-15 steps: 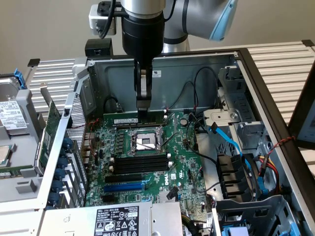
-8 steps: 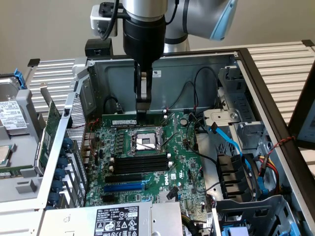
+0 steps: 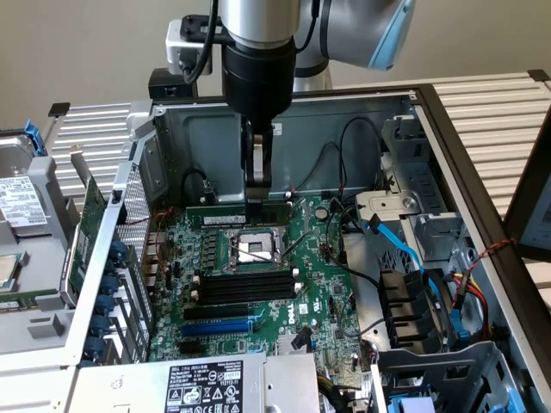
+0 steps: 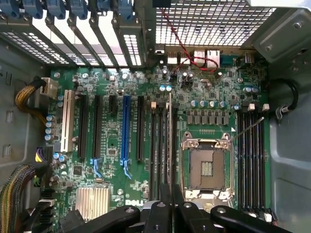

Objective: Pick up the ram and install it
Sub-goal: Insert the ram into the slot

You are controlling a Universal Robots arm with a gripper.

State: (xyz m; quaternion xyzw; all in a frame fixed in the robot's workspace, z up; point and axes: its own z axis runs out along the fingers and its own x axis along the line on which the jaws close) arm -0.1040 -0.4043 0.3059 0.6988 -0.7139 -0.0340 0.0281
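Between the jaws of the end effector (image 4: pixel 171 205), the ram (image 4: pixel 170 145) hangs edge-on.

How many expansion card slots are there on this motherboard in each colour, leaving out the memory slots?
White slots: 1
Blue slots: 1
Black slots: 4, one of them short
Total: 6

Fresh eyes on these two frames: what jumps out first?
The arm hangs inside the open computer case, its gripper shut on the ram, which it holds on edge above the green motherboard. Next comes the bare silver CPU socket mid-board, with black memory slots beside it. A bright blue cable stands out at the exterior view's right.
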